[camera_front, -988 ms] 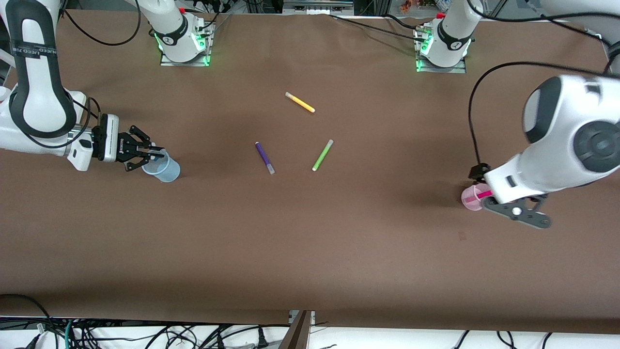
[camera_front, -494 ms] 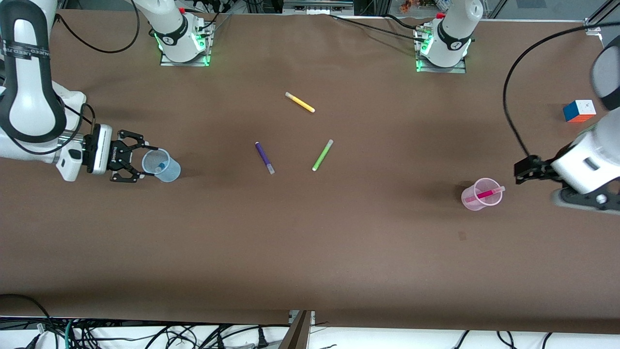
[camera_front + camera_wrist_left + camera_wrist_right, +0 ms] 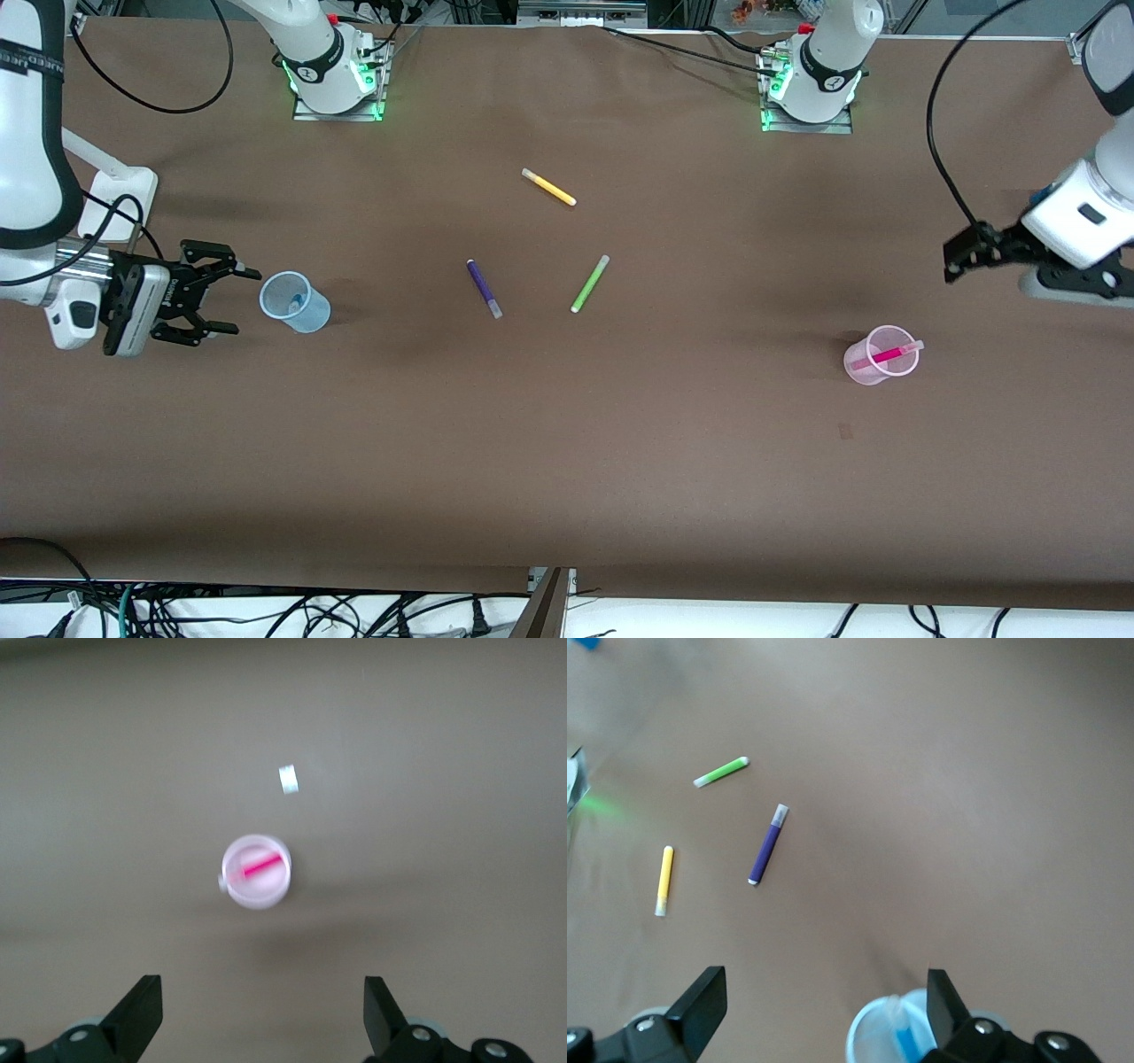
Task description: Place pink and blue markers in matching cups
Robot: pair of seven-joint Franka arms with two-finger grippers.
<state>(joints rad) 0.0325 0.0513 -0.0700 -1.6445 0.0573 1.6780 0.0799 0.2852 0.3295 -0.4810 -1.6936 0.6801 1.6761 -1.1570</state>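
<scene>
The pale blue cup (image 3: 294, 302) stands upright toward the right arm's end of the table, with the blue marker (image 3: 295, 301) leaning inside it. My right gripper (image 3: 235, 301) hangs just beside that cup, open and empty; its wrist view shows the blue cup (image 3: 899, 1036) and the blue marker (image 3: 902, 1038) next to one fingertip. The pale pink cup (image 3: 880, 354) stands toward the left arm's end and holds the pink marker (image 3: 886, 355). My left gripper (image 3: 961, 257) is raised off to the side of it, open and empty, with the pink cup (image 3: 256, 871) and the pink marker (image 3: 259, 867) well apart from its fingers.
Three loose pens lie mid-table: a yellow pen (image 3: 548, 187) nearest the bases, a purple pen (image 3: 484, 288) and a green pen (image 3: 589, 283) side by side nearer the front camera. A small pale mark (image 3: 846, 431) sits on the brown cloth near the pink cup.
My right gripper opened, left the blue marker in the blue cup and drew back from it. My left arm rose and pulled away from the pink cup.
</scene>
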